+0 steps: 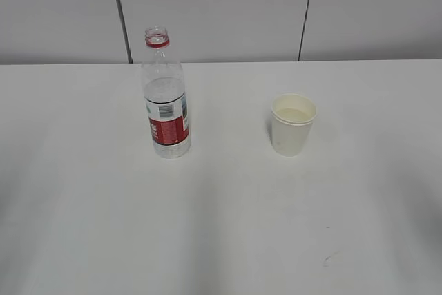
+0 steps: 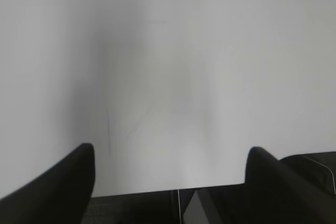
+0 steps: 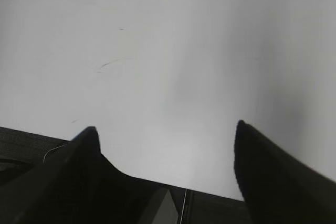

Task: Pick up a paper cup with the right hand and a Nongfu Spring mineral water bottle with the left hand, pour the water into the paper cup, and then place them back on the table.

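Note:
The Nongfu Spring mineral water bottle (image 1: pixel 165 98) stands upright and uncapped on the table (image 1: pixel 221 226), left of centre, with clear water (image 1: pixel 164 89) up to about mid-height. The white paper cup (image 1: pixel 293 124) stands upright to its right with some liquid inside. Neither arm shows in the exterior view. In the left wrist view my left gripper (image 2: pixel 170 153) is open over bare table, nothing between its fingers. My right gripper (image 3: pixel 167 129) is likewise open over bare table. Bottle and cup are out of both wrist views.
A small dark scuff mark (image 1: pixel 326 260) lies on the tabletop at the front right. Faint scratch marks (image 3: pixel 111 64) show on the table ahead of the right gripper. A grey panelled wall (image 1: pixel 221 12) runs behind the table's far edge.

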You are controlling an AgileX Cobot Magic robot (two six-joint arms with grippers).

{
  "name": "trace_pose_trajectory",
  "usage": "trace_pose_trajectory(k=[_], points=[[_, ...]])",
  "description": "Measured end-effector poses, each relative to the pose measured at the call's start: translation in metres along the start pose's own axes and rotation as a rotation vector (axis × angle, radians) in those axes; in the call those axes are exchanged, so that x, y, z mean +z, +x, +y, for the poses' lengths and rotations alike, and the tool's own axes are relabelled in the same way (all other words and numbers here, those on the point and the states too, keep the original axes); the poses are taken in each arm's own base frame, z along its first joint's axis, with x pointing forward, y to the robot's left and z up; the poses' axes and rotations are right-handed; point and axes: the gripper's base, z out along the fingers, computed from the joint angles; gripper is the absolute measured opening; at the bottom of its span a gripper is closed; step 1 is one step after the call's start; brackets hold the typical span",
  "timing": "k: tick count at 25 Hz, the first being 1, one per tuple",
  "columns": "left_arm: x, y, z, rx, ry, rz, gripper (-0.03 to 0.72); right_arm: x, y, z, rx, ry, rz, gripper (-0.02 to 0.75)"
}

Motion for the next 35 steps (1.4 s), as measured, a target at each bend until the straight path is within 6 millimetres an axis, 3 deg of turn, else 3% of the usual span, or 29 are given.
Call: trace_pose_trajectory(k=[6, 13, 35], points=[[-0.009, 0.006, -0.001, -0.004, 0.005, -0.037, 0.538, -0.015, 0.023, 0.007, -0.024, 0.0, -0.054, 0.591], [-0.018, 0.028, -0.001, -0.004, 0.004, -0.056, 0.535, -0.03, 0.037, 0.013, -0.048, 0.0, -0.103, 0.591], [-0.06, 0.073, -0.002, -0.005, -0.004, -0.423, 0.512, -0.055, 0.073, 0.024, -0.107, 0.026, -0.222, 0.591]])
